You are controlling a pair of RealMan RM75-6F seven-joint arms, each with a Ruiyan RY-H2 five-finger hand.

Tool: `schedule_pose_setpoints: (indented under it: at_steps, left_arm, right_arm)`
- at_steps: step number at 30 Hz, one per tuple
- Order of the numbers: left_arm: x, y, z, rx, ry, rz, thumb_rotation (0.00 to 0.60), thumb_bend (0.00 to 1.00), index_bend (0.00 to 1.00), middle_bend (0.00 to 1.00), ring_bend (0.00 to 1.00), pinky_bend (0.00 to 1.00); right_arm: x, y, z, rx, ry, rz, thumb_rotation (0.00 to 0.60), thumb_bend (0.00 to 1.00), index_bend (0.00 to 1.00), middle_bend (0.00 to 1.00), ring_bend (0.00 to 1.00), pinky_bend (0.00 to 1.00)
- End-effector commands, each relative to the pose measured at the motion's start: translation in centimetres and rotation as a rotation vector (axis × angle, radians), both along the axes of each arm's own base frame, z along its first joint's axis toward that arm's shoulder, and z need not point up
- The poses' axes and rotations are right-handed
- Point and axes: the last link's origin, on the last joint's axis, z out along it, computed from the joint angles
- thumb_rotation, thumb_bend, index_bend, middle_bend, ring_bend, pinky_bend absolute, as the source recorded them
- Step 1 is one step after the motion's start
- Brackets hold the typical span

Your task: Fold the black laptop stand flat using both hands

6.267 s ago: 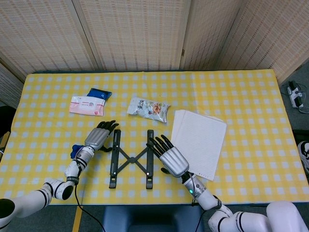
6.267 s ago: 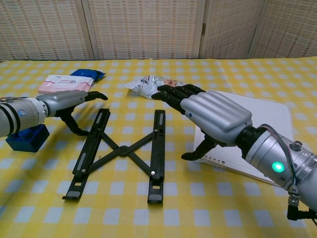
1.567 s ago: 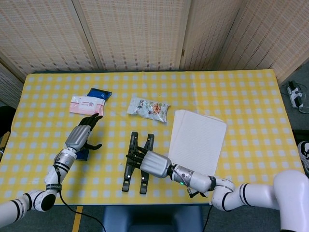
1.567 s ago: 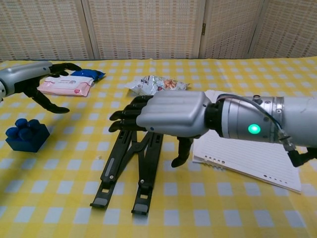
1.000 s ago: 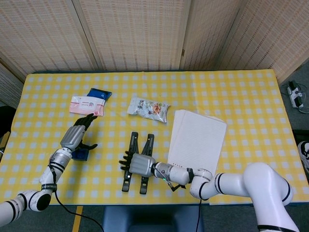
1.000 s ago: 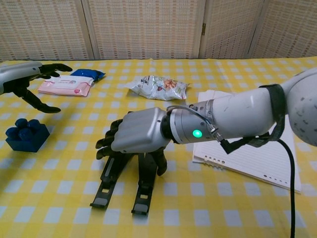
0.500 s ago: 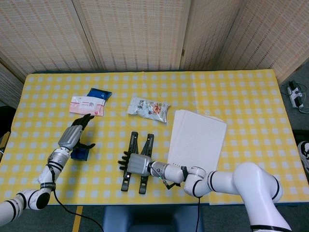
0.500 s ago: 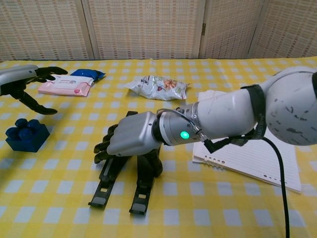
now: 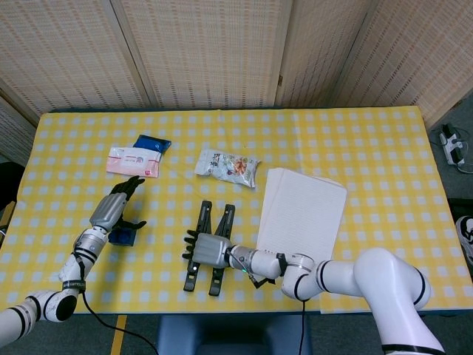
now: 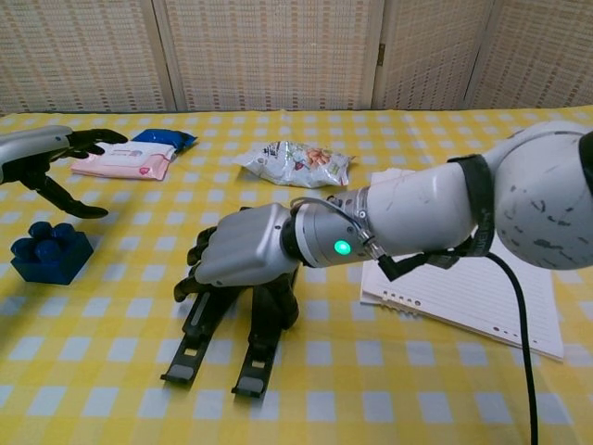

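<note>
Lying under right robot hand [image 10: 243, 247] (palm down): laptop stand [image 10: 215, 341].

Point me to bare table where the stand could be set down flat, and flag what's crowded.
Bare cloth runs right of the notebook to the table edge, and along the far edge behind the snack bag. Crowded: near-left, where the laptop stand under the right hand, blue block, left hand and wipes pack cluster.

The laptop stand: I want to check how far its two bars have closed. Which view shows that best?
The head view: from above, both bars of the laptop stand show side by side, nearly parallel. In the chest view the right hand covers the stand's far half, leaving only its near ends visible.
</note>
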Motion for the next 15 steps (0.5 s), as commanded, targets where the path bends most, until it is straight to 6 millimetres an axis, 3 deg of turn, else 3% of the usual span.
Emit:
schedule_pose_setpoints:
  at_steps: [1,15]
  left_arm:
    - [0.0,0.0,0.0,-0.001,0.002,0.0,0.6,0.25,0.0,0.0,0.0,0.0]
    - [0.4,-0.1,0.1,-0.007,-0.005,-0.007,0.6,0.25,0.0,0.0,0.0,0.0]
  right_arm:
    - [-0.1,-0.1,0.3,-0.005,-0.016,0.002,0.6,0.13,0.16,0.24,0.04,0.0]
    - [-0.8,-0.1,2.1,-0.019,-0.111,0.035,0.6,0.14,0.3,0.33,0.13,0.0]
